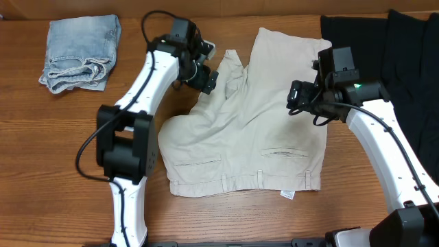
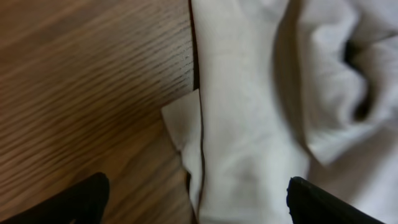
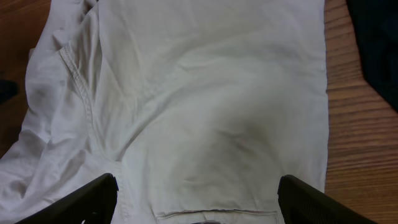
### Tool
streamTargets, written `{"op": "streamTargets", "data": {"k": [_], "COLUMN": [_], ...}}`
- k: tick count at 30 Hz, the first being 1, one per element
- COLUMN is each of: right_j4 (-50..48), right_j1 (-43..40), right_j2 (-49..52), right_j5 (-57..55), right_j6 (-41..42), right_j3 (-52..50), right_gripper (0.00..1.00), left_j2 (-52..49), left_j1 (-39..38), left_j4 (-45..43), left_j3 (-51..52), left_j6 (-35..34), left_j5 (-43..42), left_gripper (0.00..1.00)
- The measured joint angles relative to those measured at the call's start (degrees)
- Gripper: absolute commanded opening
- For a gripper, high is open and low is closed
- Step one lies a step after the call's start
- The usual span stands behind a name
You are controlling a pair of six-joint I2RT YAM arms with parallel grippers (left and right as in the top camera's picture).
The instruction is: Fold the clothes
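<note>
The wood table (image 1: 62,137) is slick-looking, so my main worry is the whole pair of shorts (image 1: 254,130) sliding instead of folding if I drag one side. They lie in the middle of the table, waistband toward the near edge and legs pointing away. The black clothes (image 1: 405,62) sit close on the right, and a wide sweep there could snag them. The leg on my left is bunched and doubled over itself, so a pinch could take several layers, or only the top one, and lock in the crease. The left gripper (image 1: 208,81) hangs over that leg's outer edge with its jaws spread and nothing in them. A low approach there might close on bare wood. The right gripper (image 1: 296,96) hovers over the flat leg, also spread and empty.

The table is brown with a straight grain. The black clothes look soft and matte. The shorts are cream woven cotton, limp, with stitched seams and slit back pockets. The folded jeans (image 1: 79,51) at far left are faded blue denim, stiffer-looking. A small white label (image 1: 288,195) pokes out below the waistband.
</note>
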State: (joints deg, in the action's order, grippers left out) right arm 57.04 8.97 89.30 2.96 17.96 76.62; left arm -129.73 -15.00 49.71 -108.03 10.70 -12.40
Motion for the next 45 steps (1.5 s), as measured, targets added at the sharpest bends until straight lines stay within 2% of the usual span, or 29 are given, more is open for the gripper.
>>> {"op": "streamTargets", "data": {"k": [3,4,6,7,8,9,10,16,24,25,26,27,28,29,38,45], "right_j4": [0.0,0.0,0.0,0.0,0.0,0.0,0.0,0.0,0.0,0.0,0.0,0.0,0.0,0.0,0.0,0.0], "right_j1": [0.0,0.0,0.0,0.0,0.0,0.0,0.0,0.0,0.0,0.0,0.0,0.0,0.0,0.0,0.0,0.0], "right_j2": [0.0,0.0,0.0,0.0,0.0,0.0,0.0,0.0,0.0,0.0,0.0,0.0,0.0,0.0,0.0,1.3], "right_j5": [0.0,0.0,0.0,0.0,0.0,0.0,0.0,0.0,0.0,0.0,0.0,0.0,0.0,0.0,0.0,2.7], "right_j6": [0.0,0.0,0.0,0.0,0.0,0.0,0.0,0.0,0.0,0.0,0.0,0.0,0.0,0.0,0.0,0.0], "right_j3": [0.0,0.0,0.0,0.0,0.0,0.0,0.0,0.0,0.0,0.0,0.0,0.0,0.0,0.0,0.0,-0.5], "right_gripper": [0.86,0.86,0.86,0.86,0.86,0.86,0.86,0.86,0.86,0.86,0.86,0.86,0.86,0.86,0.86,0.86], "left_j2": [-3.2,-3.6,-4.3,-4.4,-4.5,-4.5,-4.5,-4.6,-5.6,-5.6,-5.6,-5.5,-5.5,-5.5,-5.5,-5.5], "left_j1": [-0.2,-0.3,-0.4,-0.6,-0.7,-0.7,-0.7,-0.6,0.6,0.8,0.9,1.1,1.3,1.4,1.9,2.5], "left_j4": [-1.4,-1.7,-2.1,-2.3,-2.4,-2.7,-3.1,-2.4,4.3,4.3,4.2,4.1,3.9,3.8,10.7,16.0], "left_j3": [0.0,0.0,0.0,0.0,0.0,0.0,0.0,-1.4,-20.0,-22.2,-23.8,-25.3,-26.1,-26.6,-26.6,-26.6], "left_j6": [-0.1,-0.2,-0.1,-0.3,0.0,-0.4,-0.4,-0.5,-0.2,0.0,0.2,0.5,1.2,1.6,0.6,-3.3], "left_j5": [-0.6,-0.7,-0.9,-1.0,-1.0,-1.0,-1.0,4.0,21.1,23.5,25.2,27.1,28.2,29.3,30.3,24.7], "left_gripper": [0.79,0.73,0.56,0.41,0.21,0.08,0.04,0.04,0.04,0.1,0.21,0.52,0.87,1.0,1.0,1.0]}}
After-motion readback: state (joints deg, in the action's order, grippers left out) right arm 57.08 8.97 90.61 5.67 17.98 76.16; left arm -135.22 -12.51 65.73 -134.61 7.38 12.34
